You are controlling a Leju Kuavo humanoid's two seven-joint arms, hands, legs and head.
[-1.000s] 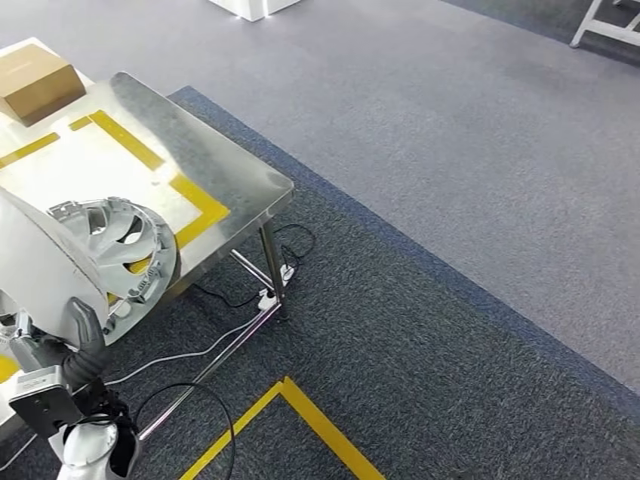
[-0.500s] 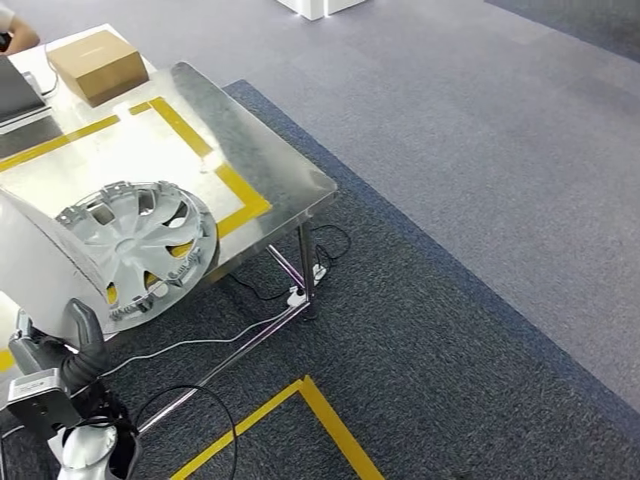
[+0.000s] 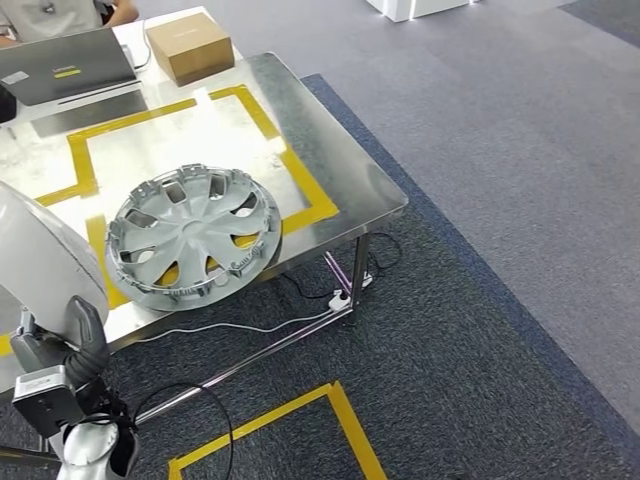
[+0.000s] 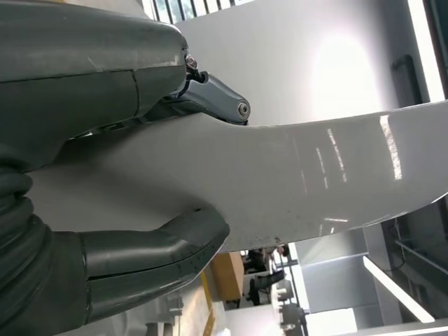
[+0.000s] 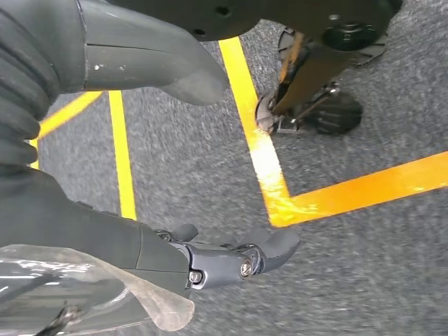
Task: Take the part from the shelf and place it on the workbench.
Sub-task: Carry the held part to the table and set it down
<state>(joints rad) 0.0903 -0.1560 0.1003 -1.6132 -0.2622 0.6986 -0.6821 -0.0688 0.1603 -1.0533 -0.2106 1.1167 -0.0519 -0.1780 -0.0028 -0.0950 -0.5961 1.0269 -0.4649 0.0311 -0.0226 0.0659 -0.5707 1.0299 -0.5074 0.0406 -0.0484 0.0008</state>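
Observation:
The part is a large white curved panel [image 3: 34,255] at the left edge of the head view, hanging over the near left corner of the steel workbench [image 3: 343,170]. My left hand [image 3: 84,335] grips its lower edge. The left wrist view shows that hand [image 4: 132,238] close up, thumb under the panel [image 4: 327,182] and fingers [image 4: 211,94] over it. My right hand [image 5: 174,252] hangs above the carpet, its fingers apart and nothing in them.
A silver hubcap [image 3: 192,235] lies on the workbench inside a yellow tape frame. A cardboard box [image 3: 189,45], a laptop [image 3: 64,65] and a seated person [image 3: 45,15] are at the far side. A power strip with cables [image 3: 340,297] lies under the bench, near yellow floor tape [image 3: 332,410].
The camera has turned: the whole scene has slid right and more of the workbench shows, with the laptop and person now visible. My left hand still holds the white panel.

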